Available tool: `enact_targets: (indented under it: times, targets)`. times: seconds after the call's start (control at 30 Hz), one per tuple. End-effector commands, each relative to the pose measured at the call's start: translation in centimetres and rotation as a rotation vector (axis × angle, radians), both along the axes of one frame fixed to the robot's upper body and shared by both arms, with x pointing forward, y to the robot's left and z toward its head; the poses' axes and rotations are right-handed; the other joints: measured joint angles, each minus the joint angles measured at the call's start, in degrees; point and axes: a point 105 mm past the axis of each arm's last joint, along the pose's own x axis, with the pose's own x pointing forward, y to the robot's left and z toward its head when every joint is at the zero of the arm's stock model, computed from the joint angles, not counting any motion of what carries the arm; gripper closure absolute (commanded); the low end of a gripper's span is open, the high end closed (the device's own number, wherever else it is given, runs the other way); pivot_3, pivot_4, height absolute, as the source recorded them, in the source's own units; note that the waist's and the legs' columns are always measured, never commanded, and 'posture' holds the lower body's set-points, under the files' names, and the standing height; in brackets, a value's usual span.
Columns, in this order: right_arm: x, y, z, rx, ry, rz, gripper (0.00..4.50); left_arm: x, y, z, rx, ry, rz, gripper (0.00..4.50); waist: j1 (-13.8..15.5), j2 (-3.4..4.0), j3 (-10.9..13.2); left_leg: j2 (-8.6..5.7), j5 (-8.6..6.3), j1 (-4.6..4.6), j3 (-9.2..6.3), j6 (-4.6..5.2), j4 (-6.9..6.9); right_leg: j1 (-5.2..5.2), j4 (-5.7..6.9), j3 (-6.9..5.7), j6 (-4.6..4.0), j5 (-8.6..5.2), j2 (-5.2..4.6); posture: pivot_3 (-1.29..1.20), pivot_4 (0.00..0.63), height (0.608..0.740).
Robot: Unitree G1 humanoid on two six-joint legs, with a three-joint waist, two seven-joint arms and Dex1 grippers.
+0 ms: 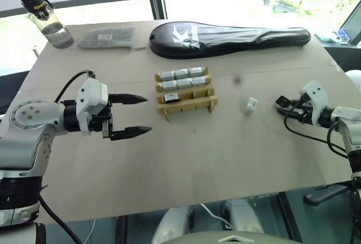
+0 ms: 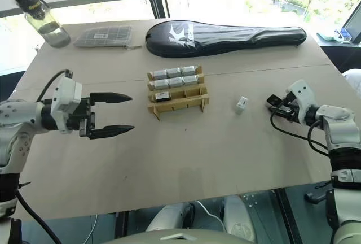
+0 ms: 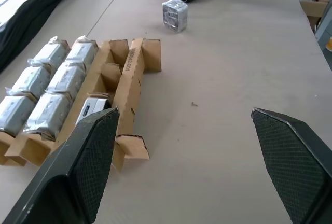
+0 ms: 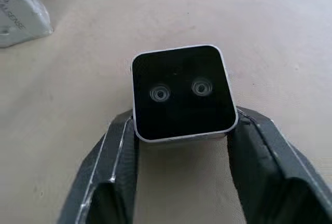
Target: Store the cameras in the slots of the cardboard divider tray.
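My right claw (image 4: 181,130) pinches a camera (image 4: 180,92) on the counter (image 1: 225,153); my left claw (image 1: 131,115) hangs spread beside the tray (image 1: 186,104).

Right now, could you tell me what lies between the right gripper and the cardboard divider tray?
One loose camera stands on otherwise bare table between the tray and the right gripper, which grips another camera, as the left eye view shows.

Head eyes overlook table (image 1: 225,159); left wrist, seemingly low, shares the tray (image 3: 129,79).
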Motion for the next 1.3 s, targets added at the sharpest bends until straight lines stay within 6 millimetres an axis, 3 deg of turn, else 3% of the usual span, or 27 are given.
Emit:
enact_targets:
  times: [0.03,0.13,0.27,0.37,0.47,0.67,0.8,0.87,1.03,1.3]
  targets:
    - [0.2,0.1,1.5,-0.023,-0.055,0.036,2.65,-0.2,0.1,1.3,0.005,-0.052,0.002,0.25,0.0,0.00,0.0,0.00,0.00,0.00,0.00,0.00,0.00,0.00,0.00,0.00,0.00,0.00,0.00,0.00,0.150,0.740]
    - [0.4,0.1,2.1,-0.059,-0.096,0.034,2.65,0.0,-0.1,1.5,-0.029,-0.048,0.001,0.25,0.0,0.00,0.0,0.00,0.00,0.00,0.00,0.00,0.00,0.00,-0.01,0.00,0.00,0.00,0.00,0.00,0.150,0.740]
    - [0.8,2.0,4.5,-0.305,-0.265,0.130,2.65,0.6,-1.1,2.1,-0.126,-0.034,0.014,0.25,0.0,0.01,0.0,0.00,0.00,-0.01,0.00,0.00,0.01,-0.01,0.01,-0.01,0.00,0.00,0.00,0.00,0.150,0.740]
    - [0.9,5.6,6.7,-0.535,-0.452,0.288,2.65,2.4,-2.1,2.6,-0.211,-0.008,0.094,0.25,0.0,0.01,0.0,0.00,0.00,-0.01,0.00,0.00,0.02,-0.01,0.01,-0.01,0.00,0.00,0.00,0.00,0.150,0.740]
    - [1.2,8.6,8.3,-0.649,-0.598,0.389,2.65,4.6,-3.1,2.5,-0.212,-0.006,0.206,0.25,-0.1,-0.01,0.0,-0.01,0.00,-0.01,0.00,0.00,0.11,-0.01,0.06,0.00,0.01,0.00,0.01,0.00,0.150,0.740]
    - [0.4,16.6,12.5,-0.685,-0.941,0.567,2.65,6.2,-7.3,3.9,-0.332,0.054,0.145,0.25,-0.1,-0.06,0.0,-0.02,0.00,-0.12,-0.02,0.00,0.51,-0.03,0.08,-0.04,0.01,0.01,0.03,0.00,0.150,0.740]
    - [-1.8,21.9,14.5,-0.675,-1.172,0.697,2.65,6.5,-9.3,5.0,-0.414,0.081,0.062,0.25,-0.1,-0.06,0.0,-0.04,0.00,-0.19,-0.08,0.00,0.65,-0.06,0.05,-0.08,0.01,0.01,0.04,0.00,0.150,0.740]
    - [-2.7,23.5,15.0,-0.683,-1.265,0.741,2.65,6.5,-9.9,5.6,-0.454,0.099,0.035,0.25,-0.1,-0.06,0.0,-0.04,0.00,-0.19,-0.13,0.00,0.70,-0.06,0.07,-0.12,0.01,0.01,0.05,0.00,0.150,0.740]
    - [-3.4,24.5,15.2,-0.683,-1.344,0.772,2.65,6.5,-10.0,6.1,-0.469,0.092,0.020,0.25,0.0,-0.10,-0.1,-0.08,0.00,-0.19,-0.21,0.00,0.77,-0.05,0.08,-0.17,0.01,0.01,0.04,0.00,0.150,0.740]
    - [-3.1,24.3,14.4,-0.692,-1.322,0.786,2.65,6.4,-9.4,7.1,-0.508,0.088,0.010,0.25,-0.2,-0.10,-0.1,-0.08,0.00,-0.19,-0.22,0.00,0.78,-0.06,0.18,-0.14,0.01,0.00,0.05,0.00,0.150,0.740]
